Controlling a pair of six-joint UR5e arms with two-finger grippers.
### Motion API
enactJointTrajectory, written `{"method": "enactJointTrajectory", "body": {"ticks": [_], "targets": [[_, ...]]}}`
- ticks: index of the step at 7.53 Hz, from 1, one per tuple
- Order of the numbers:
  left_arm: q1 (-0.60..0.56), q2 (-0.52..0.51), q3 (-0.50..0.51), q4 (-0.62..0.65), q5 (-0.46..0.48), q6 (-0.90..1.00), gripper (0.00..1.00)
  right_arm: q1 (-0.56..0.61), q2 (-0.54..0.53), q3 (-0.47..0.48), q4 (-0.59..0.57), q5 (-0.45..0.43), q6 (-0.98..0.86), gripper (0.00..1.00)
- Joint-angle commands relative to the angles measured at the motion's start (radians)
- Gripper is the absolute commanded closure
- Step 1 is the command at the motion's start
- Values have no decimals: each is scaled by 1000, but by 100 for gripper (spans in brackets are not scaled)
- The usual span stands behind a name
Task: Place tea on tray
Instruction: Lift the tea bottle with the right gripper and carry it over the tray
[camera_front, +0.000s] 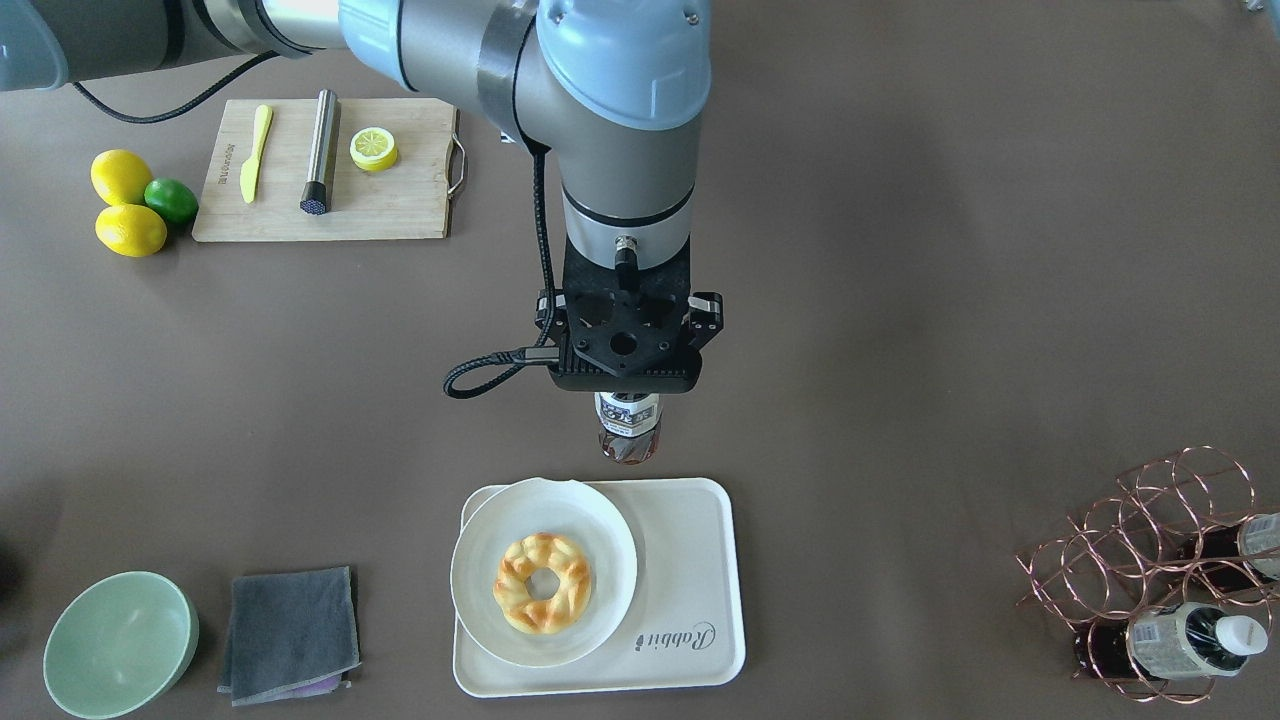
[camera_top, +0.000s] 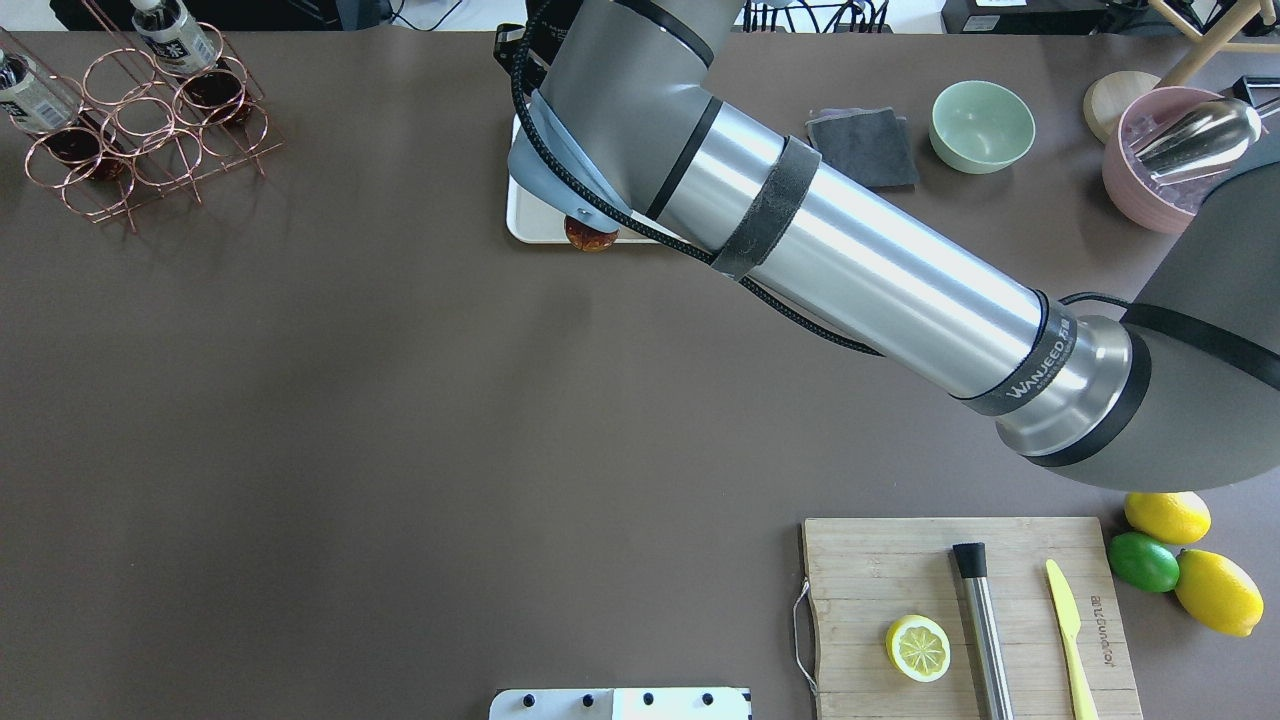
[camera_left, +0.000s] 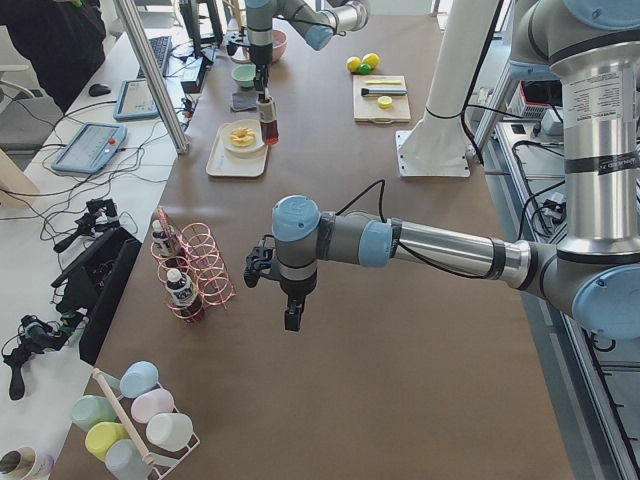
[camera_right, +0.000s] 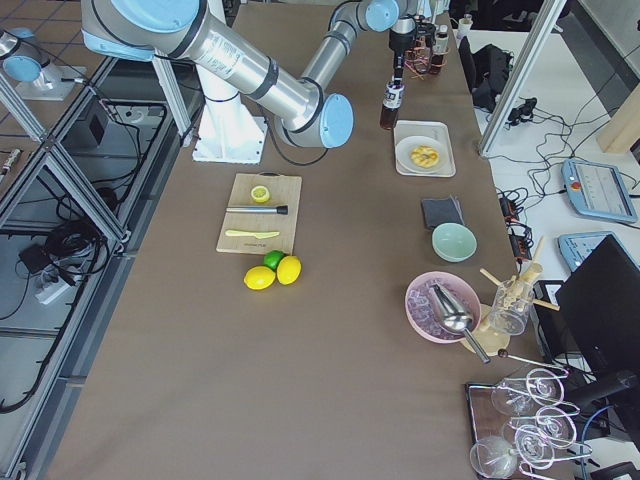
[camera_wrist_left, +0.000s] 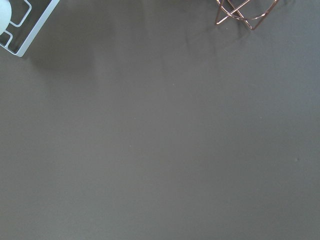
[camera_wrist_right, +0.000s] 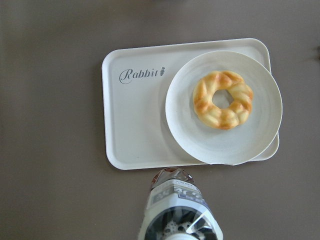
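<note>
Status: carry leg nearly done, placement not. Right claw (camera_front: 628, 398) pinches the small clear plastic tea bottle (camera_front: 628, 432) of reddish-brown liquid near its top. The fingers are hidden under the black camera mount, but the bottle hangs upright straight below the wrist, so the grip reads as closed on it. Bottle base sits just outside the robot-side long edge of the cream-white rectangular plastic tray (camera_front: 695, 560), not over it yet. Height above the brown table (camera_front: 900, 350) is hard to judge; side views suggest it is off the surface.

Tray is half taken: a round white plate (camera_front: 480, 560) carrying a golden braided ring pastry (camera_front: 515, 590) covers one end and slightly overhangs the rim. Other end, with grey script lettering, is bare, so it is the likely drop zone.

Remaining: short advance over the rim, shift toward the bare end, lower, release, retreat. Risk as judged: base clipping the plate edge or the raised rim.

Left claw (camera_left: 291, 318) hangs over open table near the copper wire rack (camera_left: 205, 265); cannot tell whether spread or closed. Its wrist camera shows only table and corners of two racks.
</note>
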Motion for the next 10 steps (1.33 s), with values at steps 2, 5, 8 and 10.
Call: {"method": "enactJointTrajectory", "body": {"ticks": [2,5,8,10], "targets": [[-3,16,3,0,3,0,2,5,111,-204,81,1,-7,100],[-3,16,15,0,8,0,2,14,194,-421,211,-1,-24,100],[-3,10,23,2,11,-1,2,25,228,-600,403,-11,-46,100],[-3,3,30,2,12,-1,2,25,228,-617,415,-28,-63,100]]}}
